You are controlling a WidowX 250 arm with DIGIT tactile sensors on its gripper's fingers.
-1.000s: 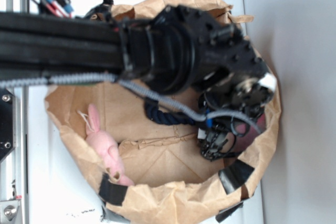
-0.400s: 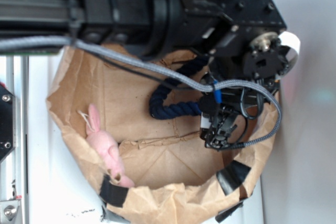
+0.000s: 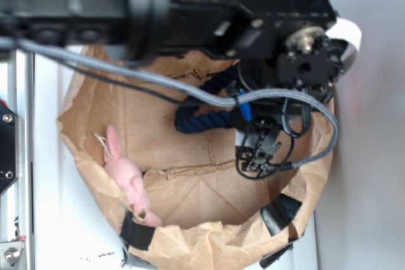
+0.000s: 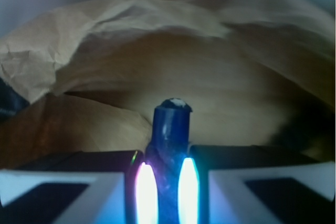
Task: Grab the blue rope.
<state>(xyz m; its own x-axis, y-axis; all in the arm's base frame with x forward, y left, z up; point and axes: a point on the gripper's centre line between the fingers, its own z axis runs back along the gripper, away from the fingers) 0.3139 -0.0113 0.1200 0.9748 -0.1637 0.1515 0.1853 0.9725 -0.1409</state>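
White bench (image 3: 63, 232) runs under everything, and on it sits a crumpled brown paper bag (image 3: 190, 245) with its mouth open toward the camera and black tape patches along its lower rim. Across the top of the exterior view stretches the blurred black robot arm (image 3: 221, 4), with a thin grey braided cable (image 3: 158, 80) trailing from the left edge over the bag and looping round by the bag's right wall.

Inside the bag, near its right side, the claw (image 3: 256, 150) reaches down among black wires. The blue rope (image 3: 202, 118) lies curved against the bag's upper inner wall, one end running right into the claw. From the wrist view the rope's blunt cut end (image 4: 172, 124) stands up between the two glowing pads (image 4: 146, 192), which press it from both sides, so the claw is closed narrow on the rope, with brown paper filling the background.

A pink plush rabbit (image 3: 130, 181) rests against the bag's lower left inner wall, well apart from the rope and the claw
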